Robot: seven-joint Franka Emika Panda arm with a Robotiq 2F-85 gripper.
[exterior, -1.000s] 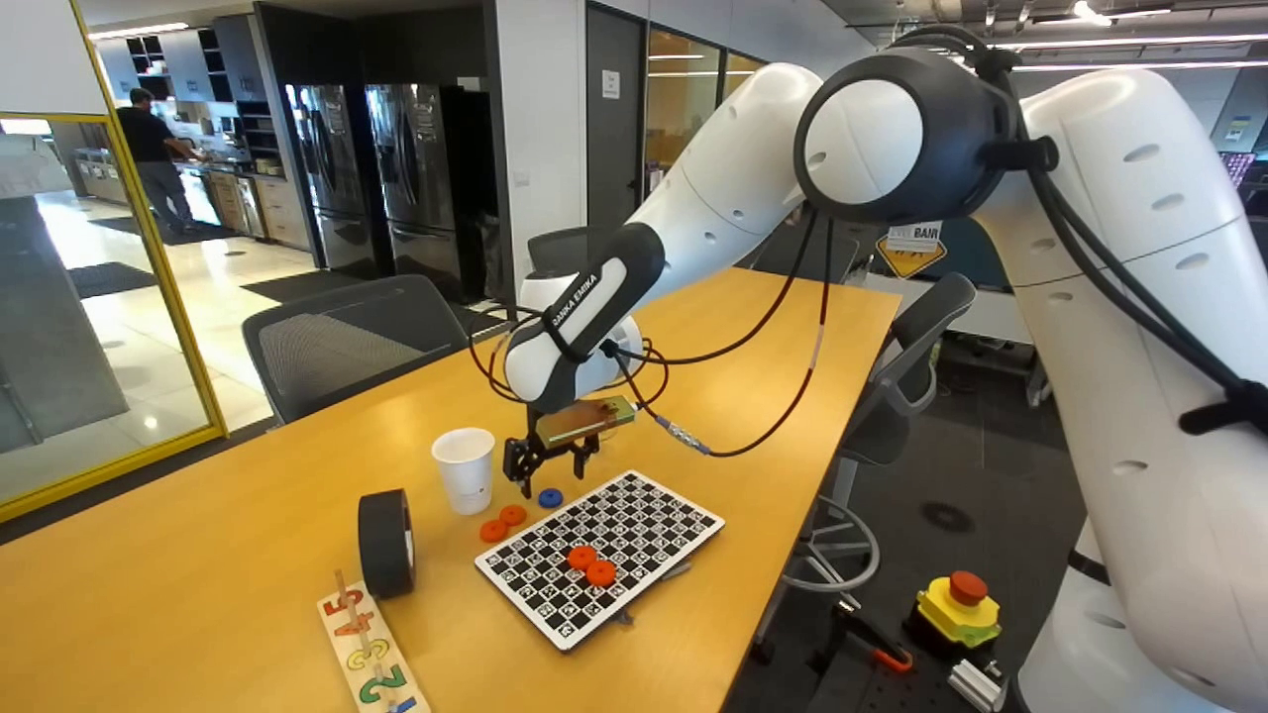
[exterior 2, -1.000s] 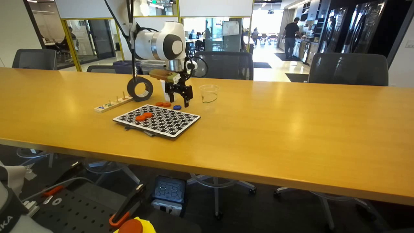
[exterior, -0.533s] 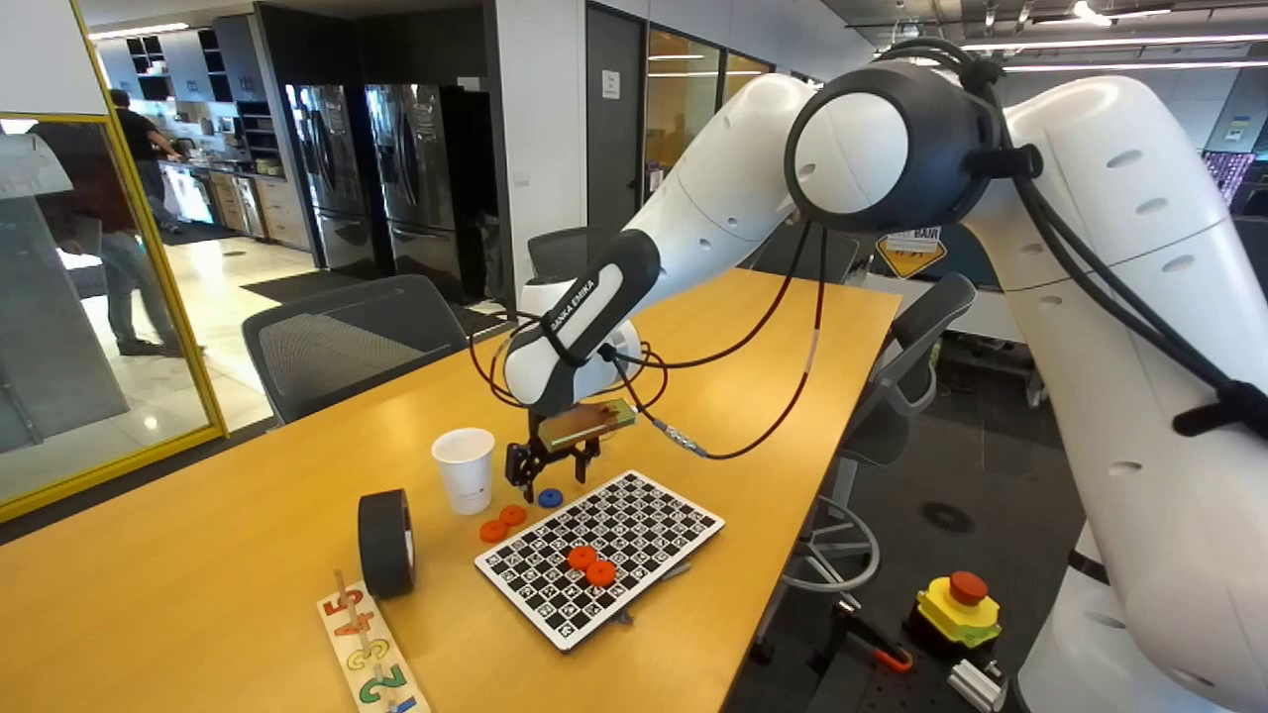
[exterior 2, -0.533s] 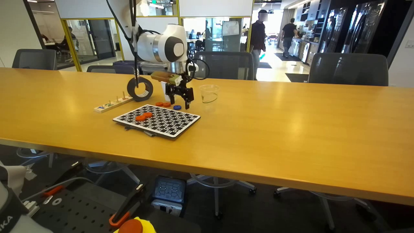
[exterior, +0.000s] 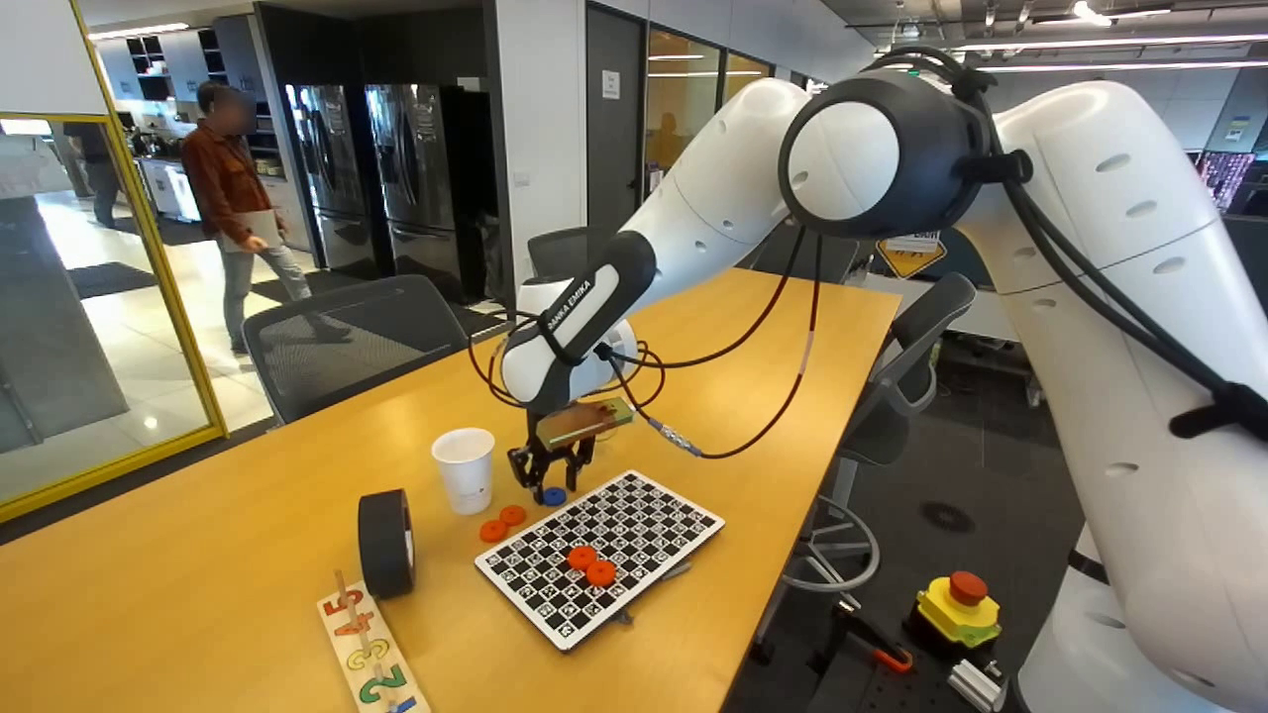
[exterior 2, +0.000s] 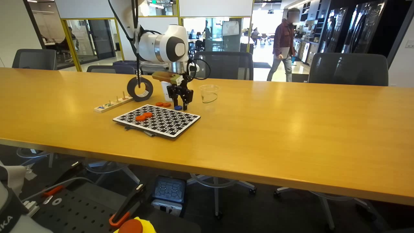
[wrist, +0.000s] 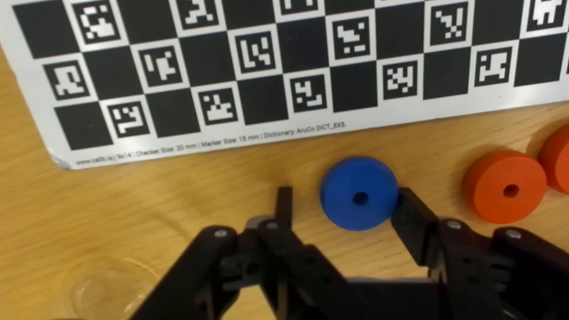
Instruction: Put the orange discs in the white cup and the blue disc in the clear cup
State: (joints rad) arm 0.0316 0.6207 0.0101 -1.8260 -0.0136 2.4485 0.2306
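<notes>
The tool (wrist: pixel 343 198) stands fairly wide around the blue disc (wrist: pixel 355 180), touching one side only; best centred before squeezing.

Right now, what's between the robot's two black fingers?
The blue disc. In the wrist view it seems to touch the finger on the picture's right, while a strip of bare table separates it from the other finger.

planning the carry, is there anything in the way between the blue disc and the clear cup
Only one of the fingers, standing beside the blue disc on the side toward the clear cup. Nothing else visible stands between the disc and the cup.
</notes>
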